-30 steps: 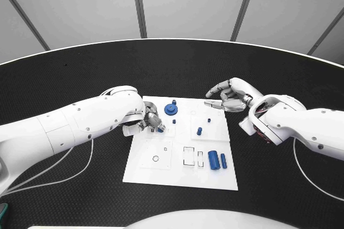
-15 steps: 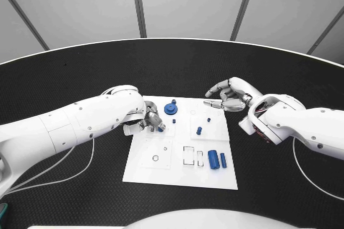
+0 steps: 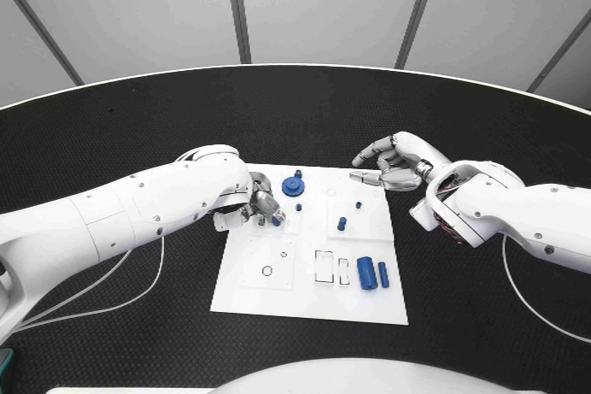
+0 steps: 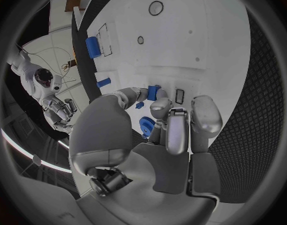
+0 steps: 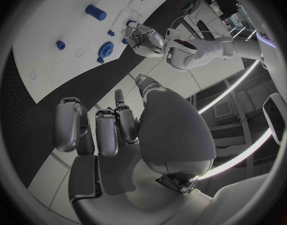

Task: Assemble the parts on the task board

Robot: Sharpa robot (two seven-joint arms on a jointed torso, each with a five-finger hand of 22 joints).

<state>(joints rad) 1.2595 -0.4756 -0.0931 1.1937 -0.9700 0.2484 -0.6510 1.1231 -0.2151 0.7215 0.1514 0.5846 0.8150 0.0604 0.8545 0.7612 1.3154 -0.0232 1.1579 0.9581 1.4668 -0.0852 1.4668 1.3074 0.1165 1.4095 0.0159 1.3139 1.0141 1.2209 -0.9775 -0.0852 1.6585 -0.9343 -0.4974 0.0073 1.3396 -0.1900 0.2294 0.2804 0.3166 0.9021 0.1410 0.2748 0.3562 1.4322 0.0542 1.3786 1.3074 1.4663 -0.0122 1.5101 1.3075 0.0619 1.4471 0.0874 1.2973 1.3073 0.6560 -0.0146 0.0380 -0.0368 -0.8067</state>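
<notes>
Holding: we have a small blue part [image 3: 276,220] pinched in our left hand [image 3: 260,204] at the board's left side, over the white block there; in the left wrist view the same part [image 4: 153,92] sits between thumb and fingertip, right by a small dark slot in the board.
Board: the white board [image 3: 308,304] lies in the middle of the black worktop [image 3: 148,120], its near half mostly bare.
Seated, as we judge: a round blue knob [image 3: 293,187] stands near the far edge with a small peg [image 3: 297,173] just beyond it; another peg [image 3: 300,208] stands beside our left fingers, and two more blue pieces [image 3: 342,226] stand on the right-hand white block.
Loose, as we judge: a blue cylinder [image 3: 365,273] and a thinner blue pin [image 3: 384,275] lie side by side near the board's right edge, next to two outlined rectangular slots [image 3: 324,268] that look unfilled.
Also open: a round outline with a small hole [image 3: 283,256] on the near left holds nothing we can see.
Right hand: our right hand [image 3: 392,165] hovers off the board's far right corner, fingers curled loosely and apart, holding nothing; the right wrist view shows its palm [image 5: 118,135] bare.
Progress: we reckon we are about midway, with one part in hand to seat, then the cylinder and pin.
</notes>
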